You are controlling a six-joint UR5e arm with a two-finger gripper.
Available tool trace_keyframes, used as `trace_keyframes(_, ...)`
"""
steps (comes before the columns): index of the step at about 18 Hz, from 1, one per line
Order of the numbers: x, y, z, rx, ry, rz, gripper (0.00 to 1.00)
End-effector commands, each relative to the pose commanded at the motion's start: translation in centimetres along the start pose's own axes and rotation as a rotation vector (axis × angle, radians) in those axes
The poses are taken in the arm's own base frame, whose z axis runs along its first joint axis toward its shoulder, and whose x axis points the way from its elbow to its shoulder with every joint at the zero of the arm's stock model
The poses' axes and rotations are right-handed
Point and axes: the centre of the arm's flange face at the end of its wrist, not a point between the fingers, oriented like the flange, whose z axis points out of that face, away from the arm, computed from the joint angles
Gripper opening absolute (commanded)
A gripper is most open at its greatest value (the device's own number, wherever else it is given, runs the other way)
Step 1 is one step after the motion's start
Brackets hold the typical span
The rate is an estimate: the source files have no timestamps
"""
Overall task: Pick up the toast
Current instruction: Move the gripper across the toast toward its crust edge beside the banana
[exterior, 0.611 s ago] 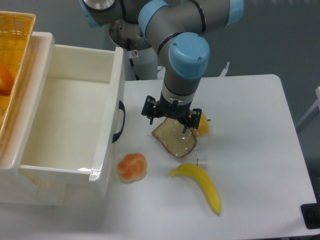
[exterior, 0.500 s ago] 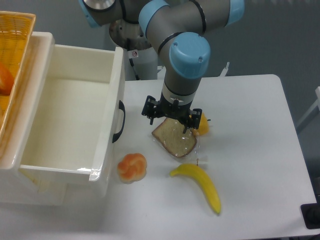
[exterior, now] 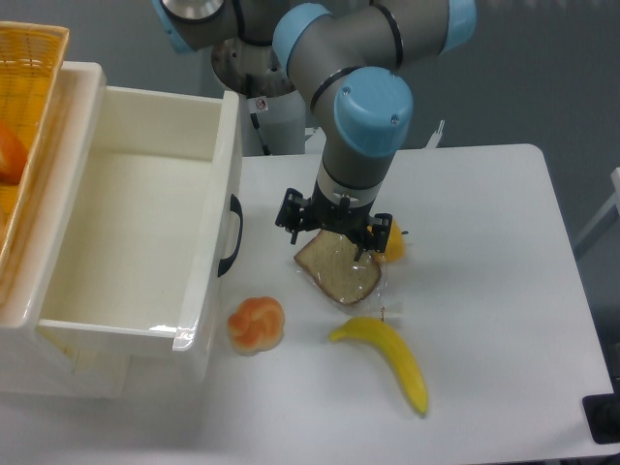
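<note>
The toast (exterior: 341,273) is a flat tan slice with a brown crust, lying on the white table (exterior: 484,252) near its middle. My gripper (exterior: 334,232) hangs straight down over the toast's far end, and its wrist hides that end. The black finger links are spread wide on both sides, so the gripper looks open. The fingertips are in view below the wrist, but I cannot tell whether they touch the toast.
A small orange piece (exterior: 392,242) lies just right of the gripper. A yellow banana (exterior: 387,360) lies in front of the toast and a round orange-and-cream bun (exterior: 257,325) to its front left. A white bin (exterior: 218,223) and a wicker basket (exterior: 29,116) stand at the left.
The arm has shifted very slightly to the right. The toast and the other things have not moved.
</note>
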Motion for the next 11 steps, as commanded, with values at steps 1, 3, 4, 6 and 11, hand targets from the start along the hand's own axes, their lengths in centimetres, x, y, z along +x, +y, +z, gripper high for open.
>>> trace_keyframes(1, -0.1, 0.1, 0.6, -0.011, 0.006, -0.043, 1.0)
trace_keyframes(3, -0.4, -0.1, 1.9, -0.028, 0.019, -0.077, 1.0)
trace_keyframes(4, -0.7, -0.2, 2.5, -0.037, 0.026, -0.085, 1.0)
trace_keyframes(6, -2.4, 0.6, 3.6, -0.052, 0.043, -0.118, 1.0)
trace_keyframes(11, -6.2, 3.0, 4.9, -0.023, 0.068, -0.195, 1.0)
